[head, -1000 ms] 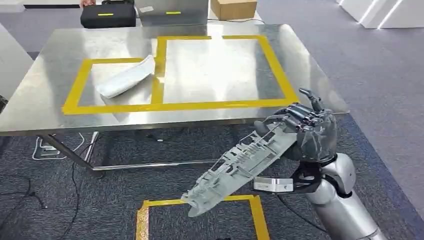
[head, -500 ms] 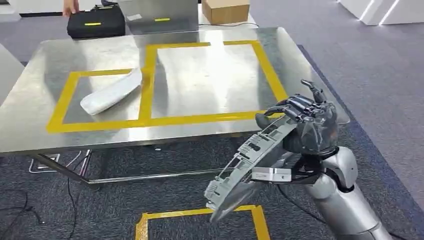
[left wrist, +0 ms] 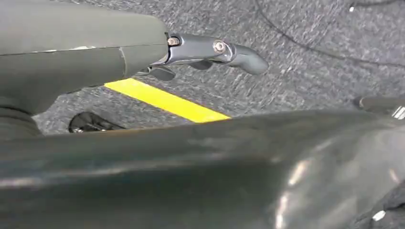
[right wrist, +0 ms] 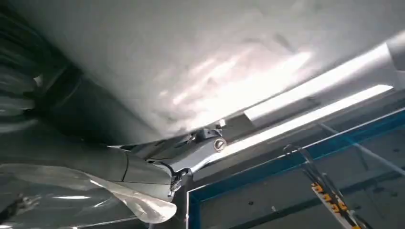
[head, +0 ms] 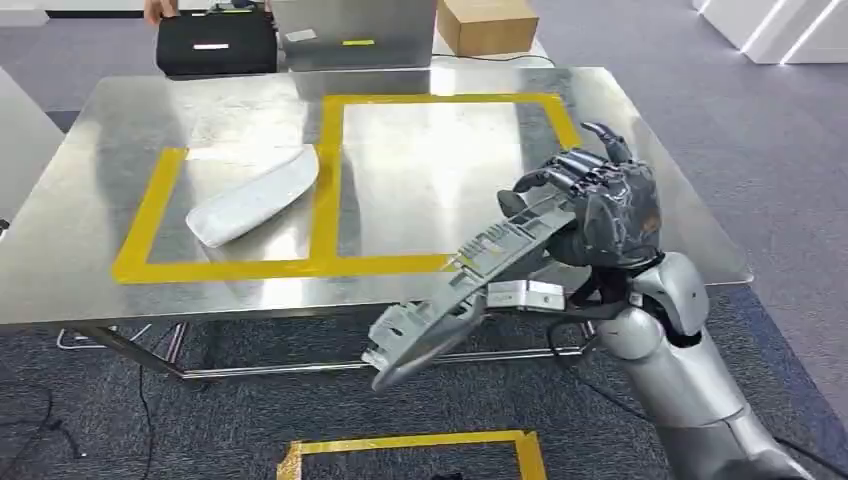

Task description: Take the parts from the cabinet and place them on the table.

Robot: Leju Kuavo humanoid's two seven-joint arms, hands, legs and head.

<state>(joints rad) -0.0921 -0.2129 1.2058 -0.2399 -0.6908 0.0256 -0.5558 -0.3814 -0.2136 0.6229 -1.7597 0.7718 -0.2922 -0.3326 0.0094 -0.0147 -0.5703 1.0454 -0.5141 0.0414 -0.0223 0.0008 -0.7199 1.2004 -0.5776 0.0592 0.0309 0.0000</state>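
My right hand (head: 610, 215) grips one end of a long grey ribbed plastic part (head: 470, 275). The hand hovers above the front right of the steel table (head: 430, 160). The part slants down and to the left from it, and its free end hangs below the table's front edge. A white curved part (head: 255, 195) lies inside the left yellow-taped square on the table. The right taped square (head: 545, 115) holds nothing. In the left wrist view my left hand (left wrist: 210, 50) hangs over the carpet with a finger stretched out and nothing in it.
A black case (head: 215, 42), a grey box (head: 350, 30) and a cardboard box (head: 487, 22) stand along the table's far edge. A person's hand (head: 155, 10) is behind the black case. A yellow-taped square (head: 410, 445) marks the carpet below me.
My right hand has risen and moved forward with the grey part, from below the table's front edge to above the tabletop. The camera view has shifted as well.
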